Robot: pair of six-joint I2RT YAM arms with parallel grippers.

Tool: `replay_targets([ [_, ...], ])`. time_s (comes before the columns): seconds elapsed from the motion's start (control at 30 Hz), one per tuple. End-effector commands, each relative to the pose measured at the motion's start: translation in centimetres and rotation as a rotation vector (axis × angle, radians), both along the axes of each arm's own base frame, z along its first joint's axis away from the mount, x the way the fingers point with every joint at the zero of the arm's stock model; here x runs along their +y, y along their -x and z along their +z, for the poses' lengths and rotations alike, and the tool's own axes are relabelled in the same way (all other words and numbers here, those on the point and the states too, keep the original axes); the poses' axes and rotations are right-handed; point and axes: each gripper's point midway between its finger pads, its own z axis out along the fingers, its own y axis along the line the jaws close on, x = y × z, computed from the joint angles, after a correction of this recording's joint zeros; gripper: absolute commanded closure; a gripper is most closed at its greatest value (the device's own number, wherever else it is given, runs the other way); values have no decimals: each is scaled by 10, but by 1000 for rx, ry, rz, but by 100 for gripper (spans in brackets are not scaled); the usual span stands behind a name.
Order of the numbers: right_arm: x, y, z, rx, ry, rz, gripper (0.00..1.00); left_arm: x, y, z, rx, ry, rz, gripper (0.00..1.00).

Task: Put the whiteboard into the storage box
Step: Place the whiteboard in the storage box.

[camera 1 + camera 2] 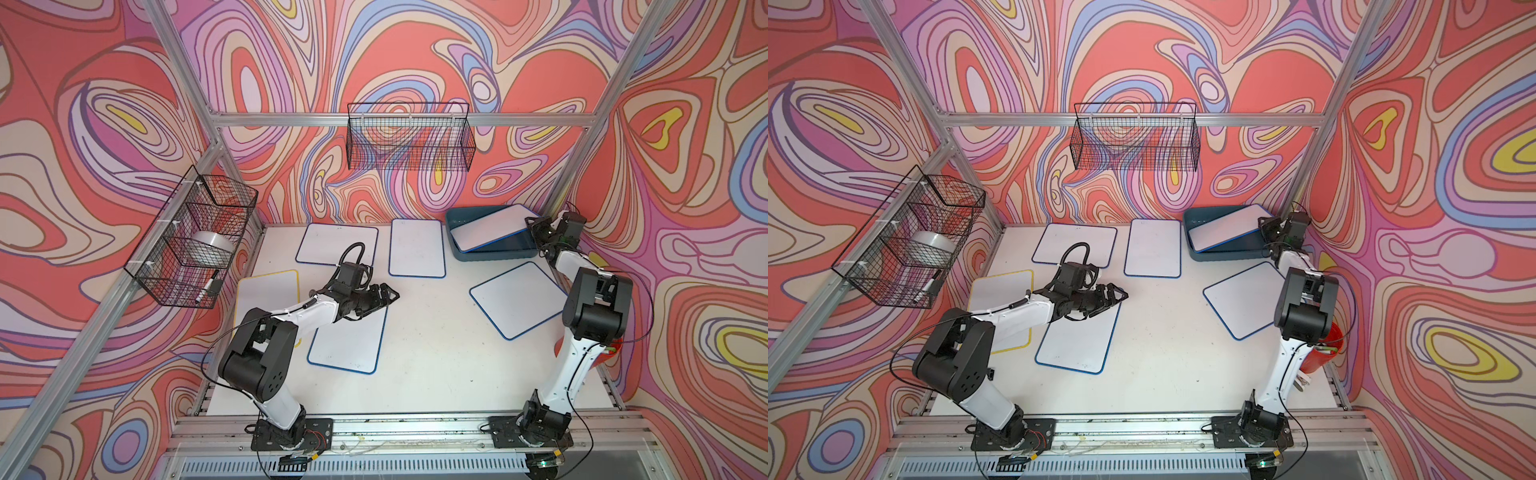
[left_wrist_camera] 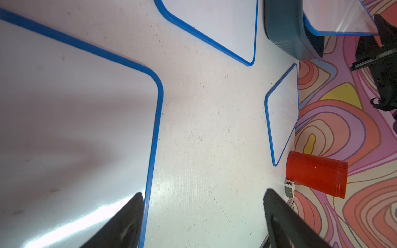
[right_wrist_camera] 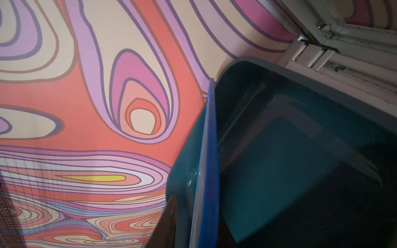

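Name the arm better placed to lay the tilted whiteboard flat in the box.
Right: the right hand is at the raised edge of the whiteboard leaning in the storage box; the left hand is mid-table.

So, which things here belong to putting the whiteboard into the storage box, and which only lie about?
For the job: storage box; whiteboard tilted in it; perhaps later the five flat whiteboards.
Lying about: red cup; side wire basket holding tape roll and marker; back wire basket.
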Motion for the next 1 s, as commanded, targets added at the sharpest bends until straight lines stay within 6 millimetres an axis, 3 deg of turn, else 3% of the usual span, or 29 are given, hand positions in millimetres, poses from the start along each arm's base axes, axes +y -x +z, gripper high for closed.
replay_targets([
  [0.0,7,-4,12,-20,56,51,69,4,3,4,-17,-15,15,17],
  [0.4,-1,23,34,97,230,6,53,1,1,4,-18,-4,12,17],
  [0.73,4,32,49,80,247,19,52,-2,1,-2,-11,6,9,17],
  [0.97,15,31,47,50,228,70,53,-1,0,2,-18,0,9,17],
])
